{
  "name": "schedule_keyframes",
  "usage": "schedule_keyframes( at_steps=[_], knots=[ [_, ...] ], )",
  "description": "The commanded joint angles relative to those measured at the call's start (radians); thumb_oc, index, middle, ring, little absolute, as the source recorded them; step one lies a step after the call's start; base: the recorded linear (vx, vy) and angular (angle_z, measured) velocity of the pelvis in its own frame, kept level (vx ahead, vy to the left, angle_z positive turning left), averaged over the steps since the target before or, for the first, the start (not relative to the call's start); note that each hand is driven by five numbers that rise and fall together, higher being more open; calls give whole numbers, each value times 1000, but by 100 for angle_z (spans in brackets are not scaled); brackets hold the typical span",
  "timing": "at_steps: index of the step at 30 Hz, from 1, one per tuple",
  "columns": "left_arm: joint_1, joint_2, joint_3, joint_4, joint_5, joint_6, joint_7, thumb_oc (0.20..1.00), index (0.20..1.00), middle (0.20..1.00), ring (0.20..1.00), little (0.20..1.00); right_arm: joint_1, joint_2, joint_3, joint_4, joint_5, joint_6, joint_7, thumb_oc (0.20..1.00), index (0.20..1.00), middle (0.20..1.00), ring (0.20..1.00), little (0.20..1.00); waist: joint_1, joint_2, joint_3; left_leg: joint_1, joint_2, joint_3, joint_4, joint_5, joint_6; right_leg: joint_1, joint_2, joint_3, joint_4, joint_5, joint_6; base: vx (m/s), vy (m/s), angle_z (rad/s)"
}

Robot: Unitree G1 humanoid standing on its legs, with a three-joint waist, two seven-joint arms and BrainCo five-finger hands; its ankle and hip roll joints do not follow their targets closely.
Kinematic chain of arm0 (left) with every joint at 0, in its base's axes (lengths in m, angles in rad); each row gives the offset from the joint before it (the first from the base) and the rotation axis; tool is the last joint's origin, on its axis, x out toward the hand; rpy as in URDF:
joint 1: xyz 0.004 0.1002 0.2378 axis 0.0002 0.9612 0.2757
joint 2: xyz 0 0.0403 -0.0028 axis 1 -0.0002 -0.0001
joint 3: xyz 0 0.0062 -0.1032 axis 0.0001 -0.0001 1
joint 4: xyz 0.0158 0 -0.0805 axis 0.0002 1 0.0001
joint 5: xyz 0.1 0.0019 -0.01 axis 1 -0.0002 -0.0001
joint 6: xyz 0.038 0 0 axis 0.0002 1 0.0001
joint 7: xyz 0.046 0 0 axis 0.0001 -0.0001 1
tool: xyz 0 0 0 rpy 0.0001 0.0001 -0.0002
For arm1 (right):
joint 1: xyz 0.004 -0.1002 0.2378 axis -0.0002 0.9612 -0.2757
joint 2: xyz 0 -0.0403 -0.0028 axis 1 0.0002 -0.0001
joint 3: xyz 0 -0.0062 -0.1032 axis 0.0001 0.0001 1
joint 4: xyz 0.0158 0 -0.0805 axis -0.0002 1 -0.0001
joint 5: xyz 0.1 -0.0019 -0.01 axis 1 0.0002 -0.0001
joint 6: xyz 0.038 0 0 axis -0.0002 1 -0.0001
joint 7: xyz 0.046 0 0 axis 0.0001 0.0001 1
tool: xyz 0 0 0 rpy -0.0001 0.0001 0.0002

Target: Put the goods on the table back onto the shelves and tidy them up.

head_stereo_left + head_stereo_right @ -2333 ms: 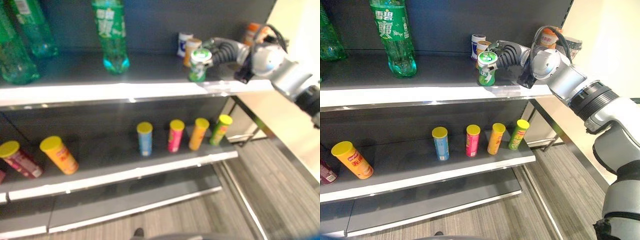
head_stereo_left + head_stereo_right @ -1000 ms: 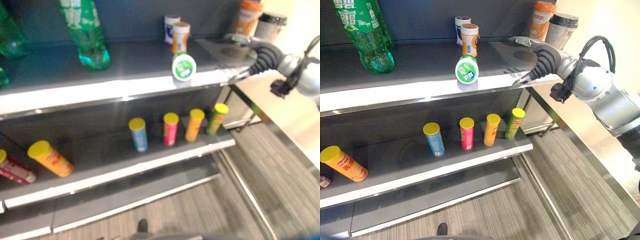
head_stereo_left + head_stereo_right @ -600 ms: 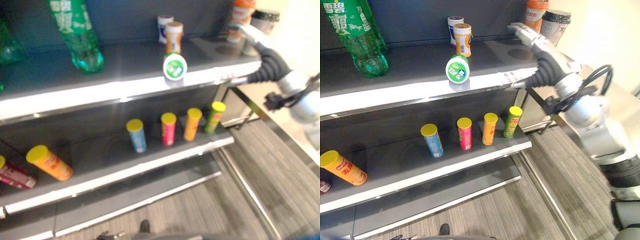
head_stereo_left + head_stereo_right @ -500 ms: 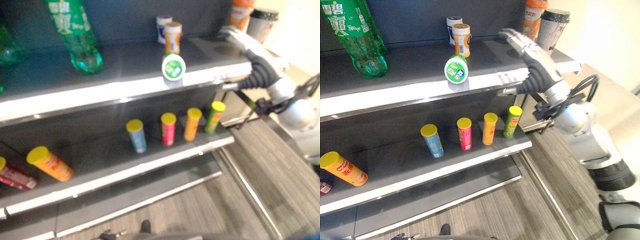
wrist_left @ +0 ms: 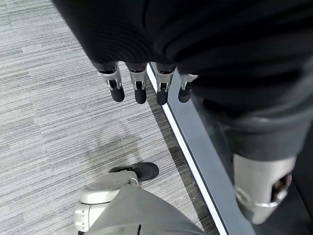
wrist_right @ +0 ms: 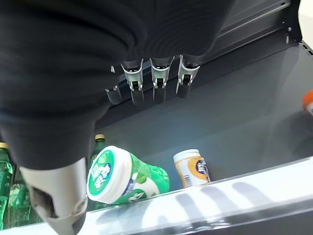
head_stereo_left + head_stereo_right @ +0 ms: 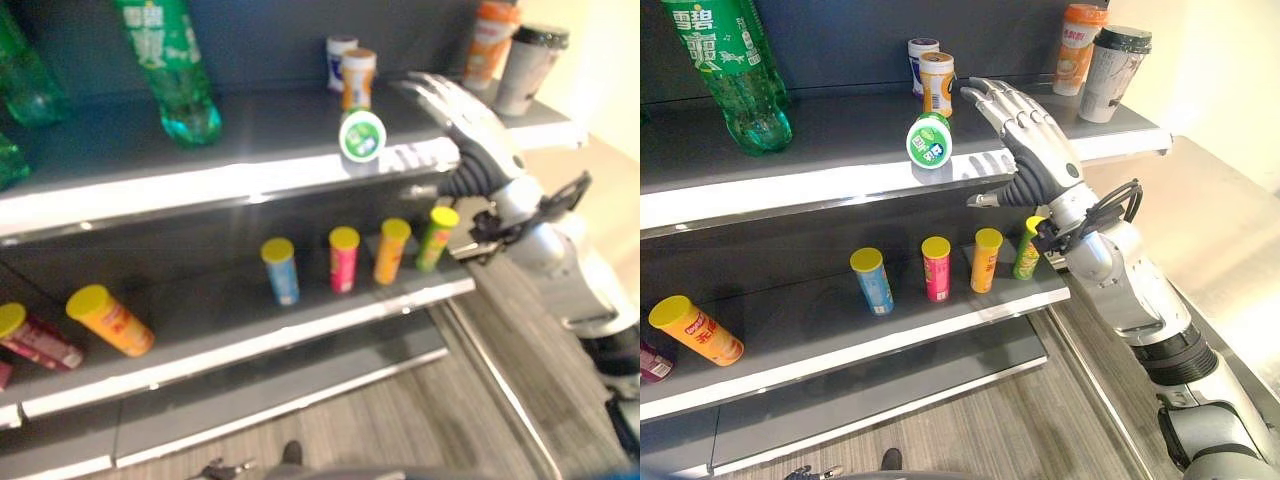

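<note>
A green-and-white tub (image 7: pixel 929 140) lies on its side near the front edge of the top shelf (image 7: pixel 840 185), its round lid facing outward. My right hand (image 7: pixel 1032 148) is open with straight fingers, hovering just to the right of the tub over the shelf's front edge and not touching it. In the right wrist view the tub (image 6: pixel 124 174) lies past the fingertips (image 6: pixel 157 81), beside an orange-labelled tub (image 6: pixel 191 168). My left hand (image 5: pixel 146 73) hangs open over the floor, holding nothing.
Behind the fallen tub stand an orange-labelled tub (image 7: pixel 936 83) and a white one (image 7: pixel 923 50). Two lidded cups (image 7: pixel 1110 60) stand at the shelf's right end, green bottles (image 7: pixel 735 70) at its left. Several crisp tubes (image 7: pixel 936 268) stand on the lower shelf.
My right hand let go of the green-and-white tub, which now lies tipped on its side. The hand drew away to the right, then came back beside it. The camera shifted slightly.
</note>
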Motion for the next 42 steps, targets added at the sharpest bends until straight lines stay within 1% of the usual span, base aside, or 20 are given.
schedule_keyframes(
  at_steps=[1,6,13,21,36,42],
  knots=[
    [-67,22,-37,84,48,0,25,1000,1000,1000,1000,1000,-65,18,-21,19,-47,17,-56,1000,1000,1000,1000,1000,32,6,-30,3,-9,-17,7,-94,6,-7,-13,-20,7,-21,21,0,0,0],
    [-64,17,-39,80,53,-1,31,1000,1000,1000,1000,1000,-64,59,-2,35,-71,25,-63,1000,1000,1000,1000,1000,35,10,-31,7,-11,-18,7,-96,8,-3,-14,-20,7,-22,19,0,0,1],
    [-59,15,-42,76,54,-3,38,1000,1000,1000,1000,1000,-105,88,25,91,-102,38,-93,1000,1000,1000,1000,1000,45,12,-28,9,-13,-20,7,-96,10,-1,-15,-20,7,-22,19,0,0,0],
    [-61,17,-51,73,52,-1,48,1000,1000,1000,1000,1000,-143,125,59,123,-110,45,-100,1000,1000,1000,1000,1000,55,10,-28,9,-16,-26,7,-97,11,1,-15,-26,7,-23,19,1,1,1],
    [-64,18,-73,73,47,-2,58,1000,1000,1000,1000,1000,-240,165,103,204,-110,61,-118,1000,1000,1000,1000,1000,79,3,-29,8,-21,-36,7,-96,13,7,-19,-34,7,-26,19,3,3,3],
    [-61,17,-73,72,45,-4,61,1000,1000,1000,1000,1000,-257,164,118,233,-112,64,-118,1000,1000,1000,1000,1000,84,4,-31,8,-24,-40,7,-97,14,9,-19,-34,7,-26,19,0,0,0]
  ],
)
